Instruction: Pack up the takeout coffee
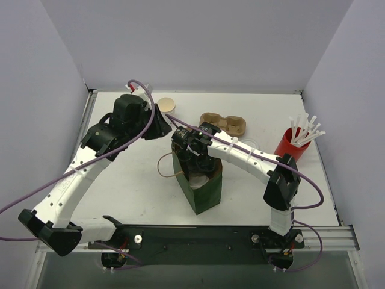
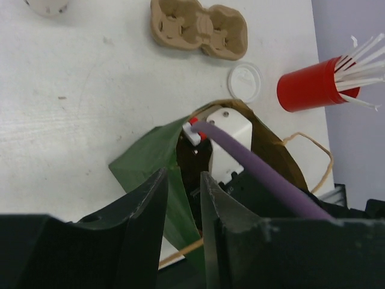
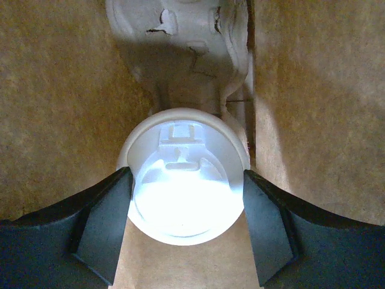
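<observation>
Bag [image 3: 54, 90]: right gripper [image 3: 185, 177] snug on coffee [image 3: 183, 205]

The top external camera sits high above and behind the arm bases, facing down and forward. It is far enough back to take in the whole white table [image 1: 120, 198] and the pale grey walls [image 1: 198, 42] around it. The left wrist camera looks down at a slant past the left arm's dark fingers [image 2: 147, 211], from nearer in. It sees the dark green paper bag [image 2: 144, 162], the brown two-hole cardboard cup carrier [image 2: 198, 29] and the red cup of white straws [image 2: 316, 84]; the top view shares all three. The right wrist camera faces straight down inside that bag, very close. The right arm's dark fingers [image 3: 99, 232] flank the white lidded paper coffee cup [image 3: 183, 192], with brown paper on every side.
</observation>
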Motion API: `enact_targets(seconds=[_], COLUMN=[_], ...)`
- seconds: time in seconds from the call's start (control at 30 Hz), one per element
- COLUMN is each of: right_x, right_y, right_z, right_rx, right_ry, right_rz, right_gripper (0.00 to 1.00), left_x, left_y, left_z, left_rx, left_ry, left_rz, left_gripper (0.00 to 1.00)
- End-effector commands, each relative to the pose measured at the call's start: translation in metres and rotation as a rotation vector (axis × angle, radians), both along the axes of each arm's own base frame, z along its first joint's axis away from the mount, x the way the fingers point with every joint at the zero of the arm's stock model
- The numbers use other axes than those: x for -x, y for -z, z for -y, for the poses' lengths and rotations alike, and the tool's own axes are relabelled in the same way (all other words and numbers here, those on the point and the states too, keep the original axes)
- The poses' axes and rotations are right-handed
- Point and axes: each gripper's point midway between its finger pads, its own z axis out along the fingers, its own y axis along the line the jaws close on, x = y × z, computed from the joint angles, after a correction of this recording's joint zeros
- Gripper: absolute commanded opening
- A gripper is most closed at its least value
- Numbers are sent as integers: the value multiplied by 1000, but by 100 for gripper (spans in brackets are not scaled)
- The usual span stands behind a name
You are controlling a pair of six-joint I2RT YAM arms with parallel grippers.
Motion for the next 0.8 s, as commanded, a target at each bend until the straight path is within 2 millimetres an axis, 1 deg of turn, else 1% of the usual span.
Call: enact_targets(seconds=[0.0, 0.03, 0.07, 0.1, 0.17, 0.2, 0.3, 0.33, 0.4, 0.43, 0.53, 0.6, 0.77], right_x=[-5, -6, -6, -7, -7, -8, -8, -8, -8, -8, -7, -6, -4], right_y=[-14, -14, -15, -16, -16, -17, -17, -16, -16, -16, -15, -13, -12], right_z=[12, 13, 13, 13, 13, 12, 11, 12, 12, 11, 13, 15, 18], right_rx=[36, 35, 32, 25, 18, 11, 1, 1, -2, -5, -8, -6, -14], right_ry=[40, 45, 50, 53, 62, 65, 73, 77, 81, 81, 89, 92, 104], right_rz=[46, 48, 48, 50, 51, 54, 55, 56, 54, 56, 55, 53, 51], right_gripper=[31, 31, 31, 31, 31, 31, 31, 31, 31, 31, 31, 31, 31], left_x=[49, 55, 65, 74, 88, 97, 106, 111, 113, 121, 117, 115, 104], left_y=[-11, -11, -5, -8, -3, -3, -7, -6, 0, 4, 13, 26, 35], left_z=[5, 4, 1, 1, -4, -2, 8, 16, 23, 28, 31, 32, 37], left_rx=[102, 101, 87, 93, 82, 103, 141, 143, 115, 91, 40, 0, -24], left_ry=[59, 63, 60, 61, 49, 53, 83, 105, 113, 130, 106, 88, 48], left_rz=[-149, -164, -205, -221, -258, -272, -279, -283, -299, -311, -301, -310, -278], left_gripper=[36, 36, 36, 34, 33, 33, 35, 35, 35, 35, 35, 35, 38])
